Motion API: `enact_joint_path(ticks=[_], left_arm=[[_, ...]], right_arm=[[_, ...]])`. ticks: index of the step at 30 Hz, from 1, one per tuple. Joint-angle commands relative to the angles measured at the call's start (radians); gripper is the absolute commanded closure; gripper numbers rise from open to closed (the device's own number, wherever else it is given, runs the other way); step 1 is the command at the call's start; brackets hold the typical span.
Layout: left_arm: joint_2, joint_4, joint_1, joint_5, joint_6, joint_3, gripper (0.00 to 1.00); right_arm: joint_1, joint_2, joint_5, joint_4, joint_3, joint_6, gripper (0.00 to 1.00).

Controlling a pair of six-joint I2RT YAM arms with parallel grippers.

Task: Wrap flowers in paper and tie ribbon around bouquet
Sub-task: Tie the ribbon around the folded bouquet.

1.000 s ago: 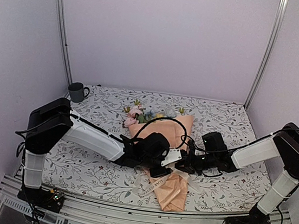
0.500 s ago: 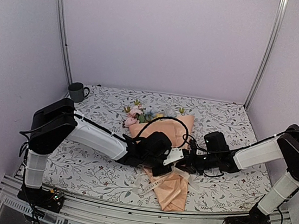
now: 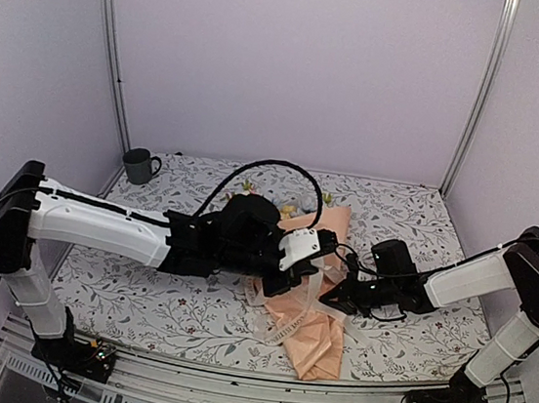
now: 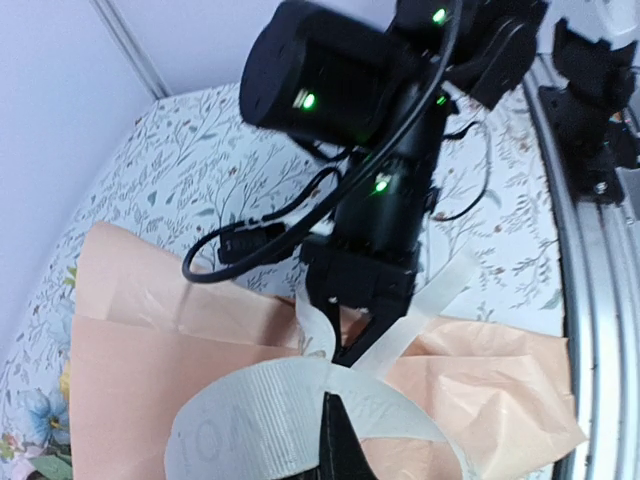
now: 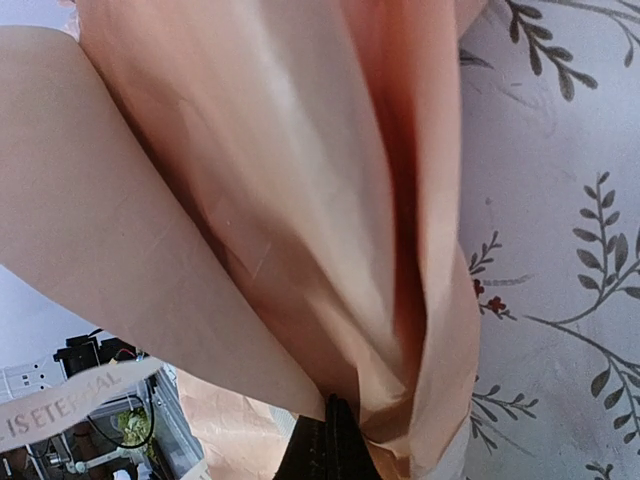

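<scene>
**Both grippers closed: left has ribbon, right has ribbon too**

- Bouquet (image 3: 331,231) lies on the tablecloth (image 3: 158,311) around mid-table. Its blooms point far and its tail points near, reaching almost to the near edge.
- Most of the flowers (image 4: 28,420) are hidden under my left arm in the top view. The left wrist view catches a pale blue bloom and some yellow at the far end of the wrap.
- Paper (image 3: 320,337) is wrapped round the stems, creased, and spread wide at the near end.
- Left gripper (image 4: 332,425) is above the bouquet's middle with its fingers fully together on the ribbon (image 3: 293,310). The strip loops over the fingertips. From above, a printed tail hangs down across the paper toward the near side.
- Right gripper (image 5: 331,415) comes in low from the right. Its jaws are closed on the ribbon at the wrap's right side. In the right wrist view, the paper's pleats run close to the fingertips.
- The two grippers are close together over the narrow part of the wrap.
- I cannot tell whether the ribbon goes under the bouquet.
- A dark mug (image 3: 139,164) stands at the far left corner, well apart.
</scene>
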Motion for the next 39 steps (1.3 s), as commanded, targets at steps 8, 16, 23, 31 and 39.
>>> enact_joint_path(ticks=[8,16,23,31,39], left_arm=[[-0.061,-0.122,-0.009,0.361,0.034,-0.015,1.00],[-0.003,-0.054,0.098,0.474,-0.052,-0.070,1.00],[0.162,-0.242,0.169,0.450,-0.072,0.070,0.80],[0.149,-0.392,0.188,0.080,-0.126,0.127,0.49],[0.166,-0.347,0.091,0.074,-0.063,0.185,0.45]], right_arm=[[-0.008,-0.028,0.024,-0.011,-0.017,0.009,1.00],[-0.010,-0.034,0.024,-0.013,-0.016,0.012,1.00],[-0.010,-0.029,0.018,-0.014,-0.009,0.009,1.00],[-0.010,-0.031,0.016,-0.016,-0.013,0.009,1.00],[-0.010,-0.025,0.015,-0.016,-0.003,0.004,1.00]])
